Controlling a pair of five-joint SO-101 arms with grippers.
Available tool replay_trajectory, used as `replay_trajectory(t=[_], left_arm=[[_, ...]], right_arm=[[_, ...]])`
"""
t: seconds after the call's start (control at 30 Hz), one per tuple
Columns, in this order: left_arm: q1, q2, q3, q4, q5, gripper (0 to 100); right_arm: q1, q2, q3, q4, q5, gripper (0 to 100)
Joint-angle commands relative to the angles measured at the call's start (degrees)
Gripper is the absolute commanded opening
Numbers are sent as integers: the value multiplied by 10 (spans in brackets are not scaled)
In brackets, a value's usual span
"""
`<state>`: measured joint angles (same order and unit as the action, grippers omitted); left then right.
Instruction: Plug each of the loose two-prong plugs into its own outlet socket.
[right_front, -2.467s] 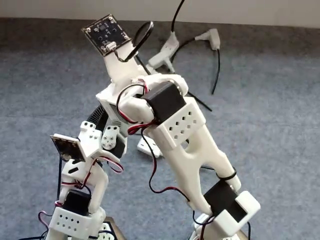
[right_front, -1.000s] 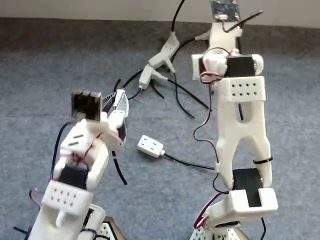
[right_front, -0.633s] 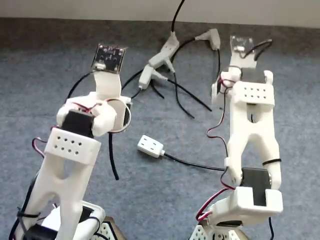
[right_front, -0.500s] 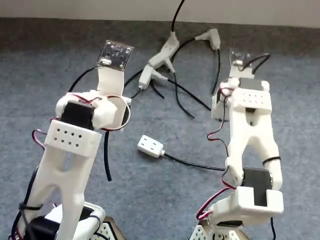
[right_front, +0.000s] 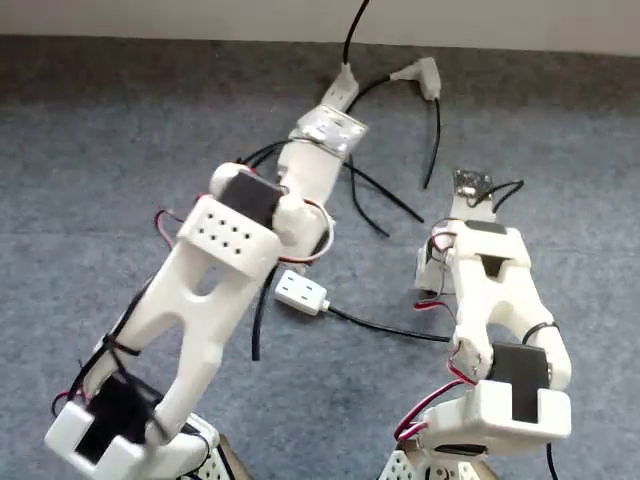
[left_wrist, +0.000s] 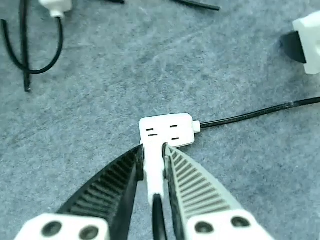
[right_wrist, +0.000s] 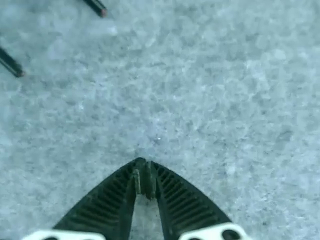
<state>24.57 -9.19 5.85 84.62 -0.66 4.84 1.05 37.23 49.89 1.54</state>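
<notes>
My left gripper (left_wrist: 152, 150) is shut on a white two-prong plug (left_wrist: 154, 172) whose black cord runs back between the fingers. The plug's front end is held above the near edge of the white outlet block (left_wrist: 170, 131); its prongs are hidden. The block's top face shows pairs of dark slots. In the high view the block (right_front: 300, 291) lies on the carpet, partly under the left arm (right_front: 225, 270). Two more white plugs (right_front: 427, 76) (right_front: 338, 88) lie at the back. My right gripper (right_wrist: 144, 174) is shut on nothing, tips down on the bare carpet.
Grey carpet (right_front: 100, 180) covers the table. The outlet's black cable (right_front: 385, 328) runs right toward the right arm (right_front: 490, 290). Loose black cords (right_front: 385, 200) cross the back middle. Another white plug (left_wrist: 55, 6) with a looped cord lies beyond the outlet.
The left arm swung right and down over the outlet block, carrying the plug on its black cord. The right arm drew back toward its base and lowered to the carpet.
</notes>
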Motion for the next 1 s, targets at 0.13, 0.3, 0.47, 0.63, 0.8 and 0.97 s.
replay_trajectory(t=[0.13, 0.3, 0.47, 0.63, 0.8, 0.97], left_arm=[[-3, 39, -15, 4, -25, 8], [-20, 42, 31, -11, -25, 8], [-22, 38, 93, -76, -22, 8], [-22, 38, 109, -93, 9, 8], [-22, 44, 121, -123, 31, 8], [-22, 44, 149, -166, 31, 8]], right_arm=[[18, -21, 36, -63, 1, 6], [18, -20, 36, -63, 0, 6], [18, -20, 36, -63, 0, 6], [18, -20, 36, -63, 0, 6], [18, -19, 36, -63, 0, 6], [18, -19, 36, -63, 0, 6]])
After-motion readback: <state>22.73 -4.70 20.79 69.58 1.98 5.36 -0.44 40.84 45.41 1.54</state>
